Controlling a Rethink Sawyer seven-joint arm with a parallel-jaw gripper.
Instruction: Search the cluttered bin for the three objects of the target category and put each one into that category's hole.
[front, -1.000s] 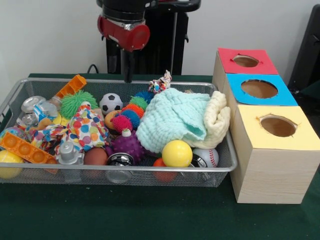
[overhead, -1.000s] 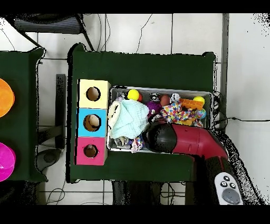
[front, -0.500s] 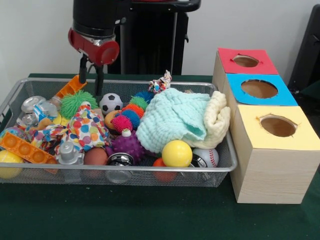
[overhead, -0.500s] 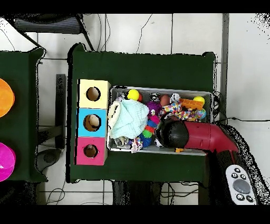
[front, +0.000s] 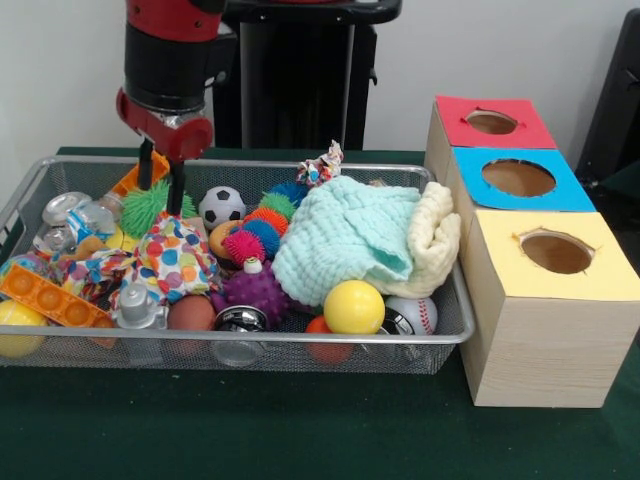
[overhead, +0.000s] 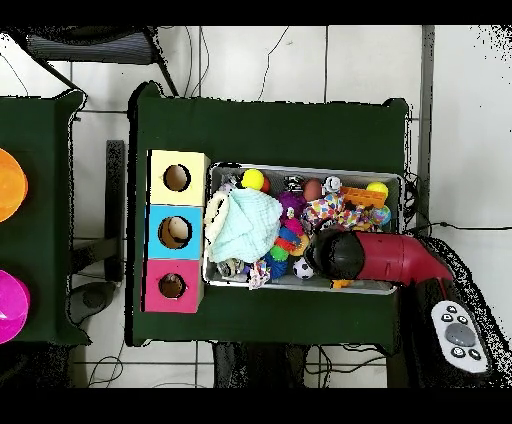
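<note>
The wire mesh bin (front: 300, 340) is full of toys and lies left of the boxes; it also shows in the overhead view (overhead: 300, 167). My gripper (front: 161, 186) hangs open and empty over the bin's back left part, fingertips just above a green spiky ball (front: 150, 207). In the overhead view the arm's head (overhead: 340, 255) hides the gripper. A cream-yellow soft knitted piece (front: 436, 235) lies at the bin's right end, beside a mint knitted cloth (front: 345, 235). No tiger-striped toy shows. The red-panelled hole (front: 491, 122) is on the farthest box, seen also in the overhead view (overhead: 172, 286).
Blue-panelled hole (front: 518, 177) and yellow-panelled hole (front: 556, 252) sit nearer on the same box row. The bin also holds a polka-dot cloth (front: 176, 256), a purple spiky ball (front: 256, 290), a yellow ball (front: 354, 306), a small football (front: 221, 206) and orange plastic pieces (front: 52, 296).
The arm has swung leftward in the front view, from the bin's back middle to its back left, and come down until the fingertips are just over the green spiky ball.
</note>
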